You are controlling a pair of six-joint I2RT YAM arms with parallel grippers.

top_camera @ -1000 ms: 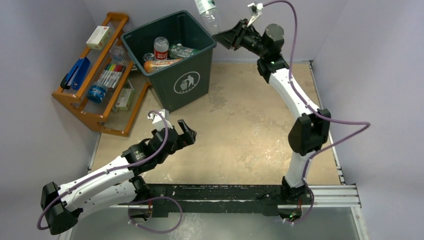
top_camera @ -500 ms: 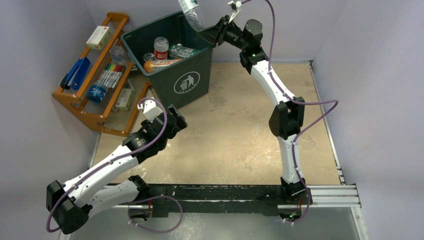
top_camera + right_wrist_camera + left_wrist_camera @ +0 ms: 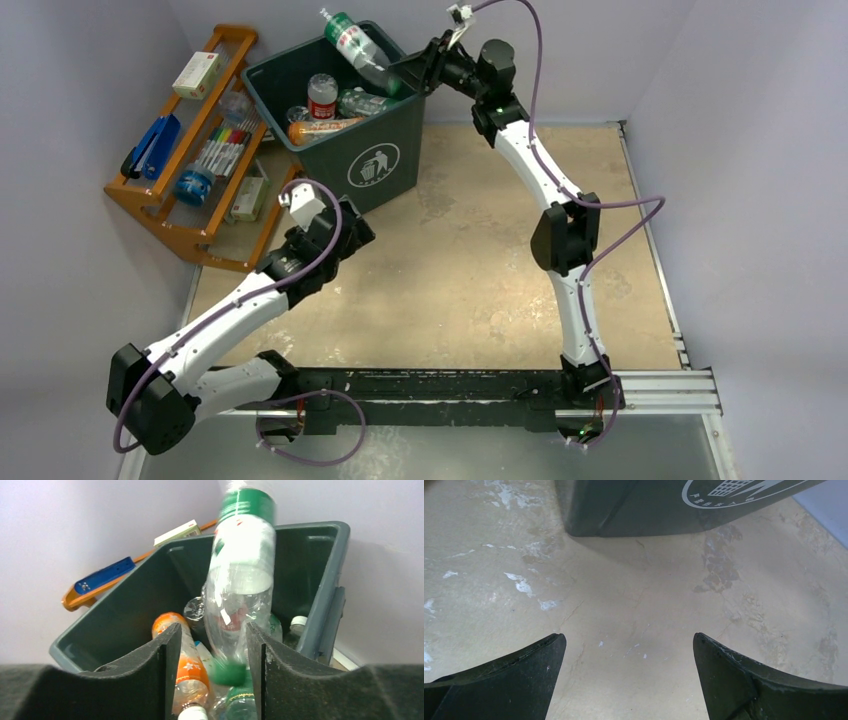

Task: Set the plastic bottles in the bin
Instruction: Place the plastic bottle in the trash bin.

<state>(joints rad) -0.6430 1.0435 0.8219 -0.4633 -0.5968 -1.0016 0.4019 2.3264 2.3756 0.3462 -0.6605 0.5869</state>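
Observation:
The dark green bin point(image 3: 372, 165) stands at the back left with several plastic bottles in it, among them a red-labelled one point(image 3: 322, 97) and an orange one point(image 3: 322, 127). My right gripper point(image 3: 403, 72) is over the bin's right rim. Its jaws are apart, and a clear bottle with a green label point(image 3: 352, 42) hangs tilted, cap down, over the bin. In the right wrist view that bottle point(image 3: 241, 580) has its blurred green cap between my fingers of the right gripper point(image 3: 214, 650), above the orange bottle point(image 3: 186, 672) and the bin's wall point(image 3: 125, 610). My left gripper point(image 3: 348, 234) is open and empty over the floor.
An orange wooden rack point(image 3: 205, 235) with markers and boxes leans against the left wall beside the bin. In the left wrist view the bin's front base point(image 3: 634, 505) is just beyond my left gripper point(image 3: 629, 647), above stained beige floor. Grey walls close in the back and sides.
My right arm has swung left and lowered the bottle over the bin; the bottle has tipped cap down and my jaws have parted. My left arm has moved towards the bin's front.

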